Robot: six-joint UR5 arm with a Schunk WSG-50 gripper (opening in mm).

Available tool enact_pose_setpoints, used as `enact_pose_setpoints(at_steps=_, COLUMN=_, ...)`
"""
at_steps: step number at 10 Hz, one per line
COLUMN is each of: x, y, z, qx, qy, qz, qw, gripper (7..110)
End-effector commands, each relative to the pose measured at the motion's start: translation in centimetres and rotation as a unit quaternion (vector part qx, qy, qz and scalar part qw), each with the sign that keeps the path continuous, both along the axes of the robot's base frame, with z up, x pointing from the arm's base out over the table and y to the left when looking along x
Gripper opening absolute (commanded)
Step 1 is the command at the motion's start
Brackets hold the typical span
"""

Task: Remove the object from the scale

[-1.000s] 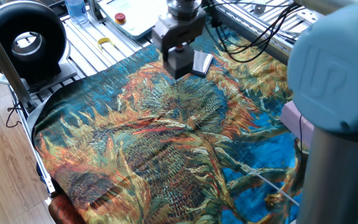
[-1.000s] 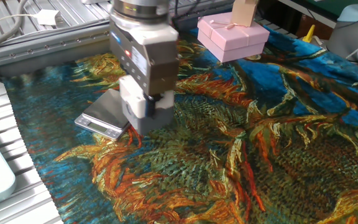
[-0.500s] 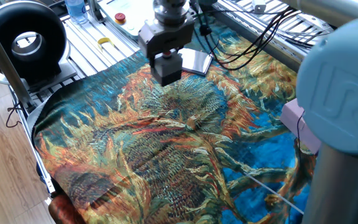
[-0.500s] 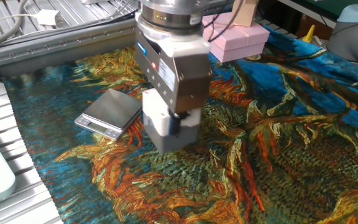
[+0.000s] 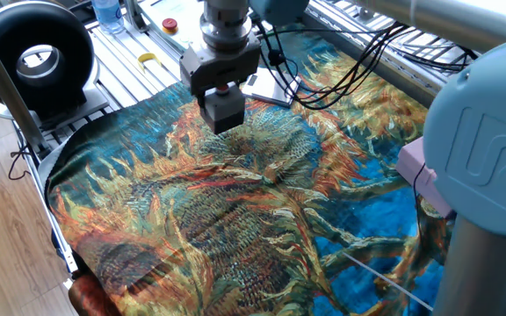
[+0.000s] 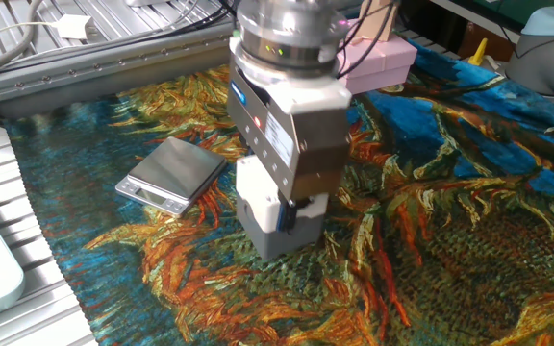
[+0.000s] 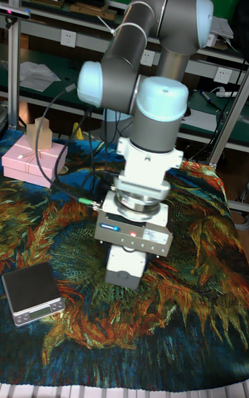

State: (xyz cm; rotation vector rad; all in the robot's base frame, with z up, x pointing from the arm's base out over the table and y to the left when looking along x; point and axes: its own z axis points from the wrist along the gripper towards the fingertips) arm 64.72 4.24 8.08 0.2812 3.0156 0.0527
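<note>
The object point(image 6: 279, 234), a small grey box, sits between the fingers of my gripper point(image 6: 285, 213), which is shut on it. A bit of its red button point(image 5: 224, 87) shows between the fingers. The box hangs clear of the patterned cloth point(image 6: 450, 211); it does not touch. The scale point(image 6: 173, 173) lies bare on the cloth, to the left of the box and apart from it. In the tall fixed view the scale point(image 7: 33, 292) is at the lower left, and the gripper point(image 7: 126, 258) holds the object point(image 7: 124, 270) to its right. In one fixed view the scale point(image 5: 272, 86) lies just behind the gripper point(image 5: 222, 95).
A pale pink gift box point(image 6: 373, 56) stands on the cloth behind the gripper. A white panel with a red button point(image 5: 178, 22), a yellow piece point(image 5: 150, 60) and a black round device point(image 5: 38, 53) sit off the cloth. Cables point(image 5: 341, 66) trail past the scale.
My gripper has carried the grey box away from the scale across the cloth, leaving the scale bare with a growing gap between them.
</note>
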Motion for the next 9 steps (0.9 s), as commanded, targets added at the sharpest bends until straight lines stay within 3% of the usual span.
enact_pose_setpoints(at_steps=1, x=0.4, y=0.5, z=-1.3, qx=0.001, qy=-0.001, qz=0.003, qw=1.0, gripper=7)
enact_pose_setpoints(at_steps=9, x=1.5, y=0.1, z=-4.3, qx=-0.004, qy=-0.009, qz=0.029, qw=0.9995, gripper=7)
